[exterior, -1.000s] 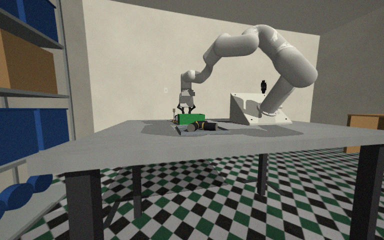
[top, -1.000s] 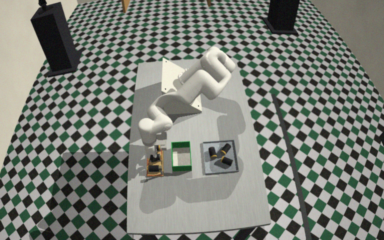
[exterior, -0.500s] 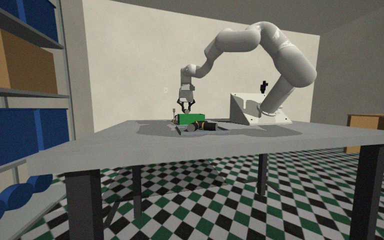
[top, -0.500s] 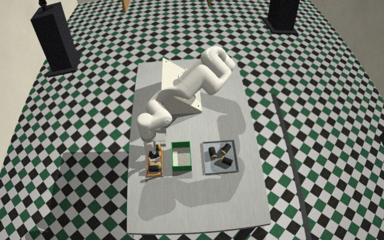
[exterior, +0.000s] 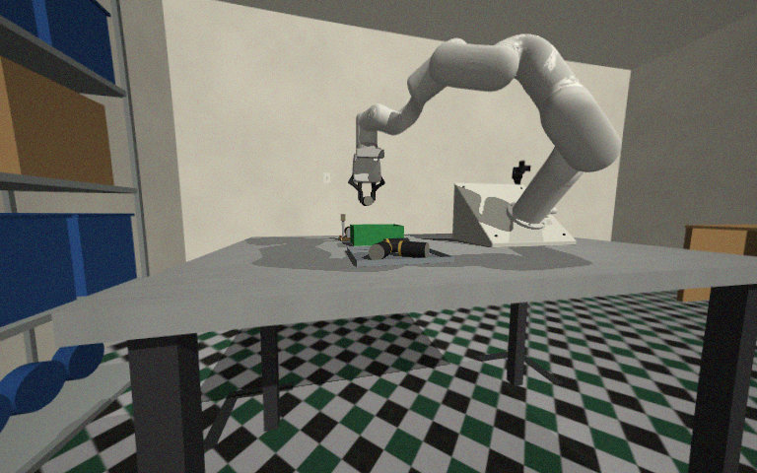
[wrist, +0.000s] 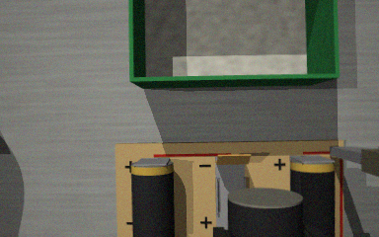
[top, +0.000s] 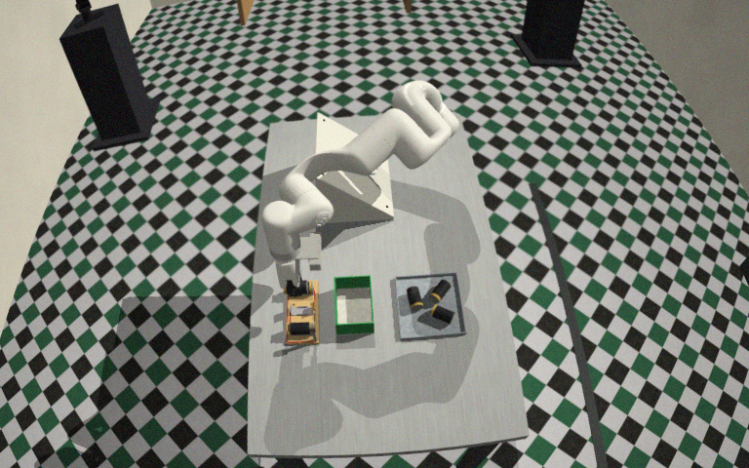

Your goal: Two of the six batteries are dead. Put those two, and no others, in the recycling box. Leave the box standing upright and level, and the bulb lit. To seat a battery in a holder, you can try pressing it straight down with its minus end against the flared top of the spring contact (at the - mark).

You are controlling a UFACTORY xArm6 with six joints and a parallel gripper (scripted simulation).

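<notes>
1. From the top: reaching with a white arm (top: 364,146) (exterior: 477,66) from a slanted white base (top: 327,135) (exterior: 564,238), bending at the joints, then going toward 7 o'clock to put the gripper (top: 298,287) (exterior: 367,200) over the 12 o'clock end of a wooden holder (top: 314,320) (wrist: 124,188).
2. Same view: sitting flat and upright on the gray table (top: 386,380) (exterior: 334,284) (wrist: 64,89), a green box (top: 353,328) (exterior: 377,234) (wrist: 234,79), with the holder at 9 o'clock from it and a gray tray (top: 403,325) (exterior: 398,259) at 3 o'clock, holding three loose batteries (top: 413,295) (exterior: 414,249). All around, a green, black and white checked floor (top: 193,98) (exterior: 363,401), with a black stand (top: 91,71) toward 10 o'clock and another black post (top: 552,32) toward 1 o'clock.
3. From the side: pointing the gripper straight down, fingers part-way open and pinching one battery (exterior: 368,200) (wrist: 265,212), up above the table. Behind, a cream wall (exterior: 267,111); at 9 o'clock, a shelf (exterior: 127,139) with blue bins (exterior: 33,256).
4. From the wrist: showing two batteries in the holder (wrist: 152,197) (wrist: 313,197), one on each side of the held one, plus marks and the box's pale bottom, hidden in the side view. Cannot tell if the bulb is lit.

We raise the gripper (top: 298,287) (exterior: 367,199) (wrist: 265,226) from low at the holder (top: 302,341) (exterior: 344,238) (wrist: 123,190) to well above it, lifting a battery (exterior: 368,201) (wrist: 265,213) from the middle slot.
</notes>
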